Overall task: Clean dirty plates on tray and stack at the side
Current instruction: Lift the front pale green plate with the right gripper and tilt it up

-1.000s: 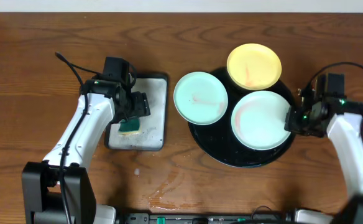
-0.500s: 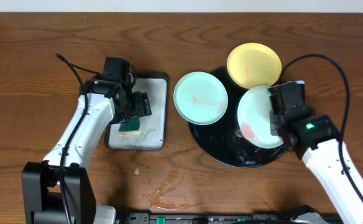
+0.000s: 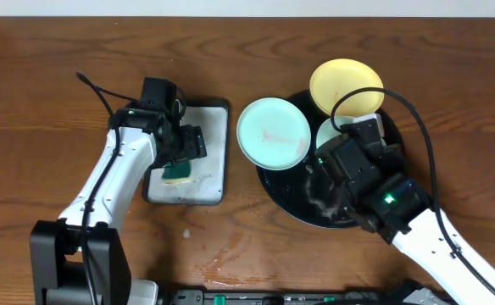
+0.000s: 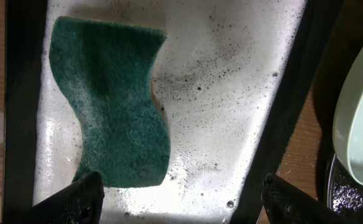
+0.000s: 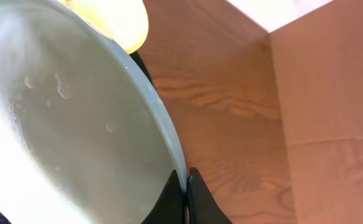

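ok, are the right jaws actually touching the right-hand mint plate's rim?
Touching. The right wrist view shows both jaws closed on the rim of the right-hand mint plate, one on either side, with no gap.

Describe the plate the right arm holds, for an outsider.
Find the black tray right of centre. Over it, under the right gripper, is a mint-green plate beside the yellow plate. The other mint plate lies uncovered at the tray's left edge.

black round tray (image 3: 288, 191); a red-smeared mint plate (image 3: 273, 133) overlaps the tray's left rim, the yellow plate (image 3: 346, 87) its far rim, the second mint plate (image 5: 76, 124) tilts, wet, over its middle.
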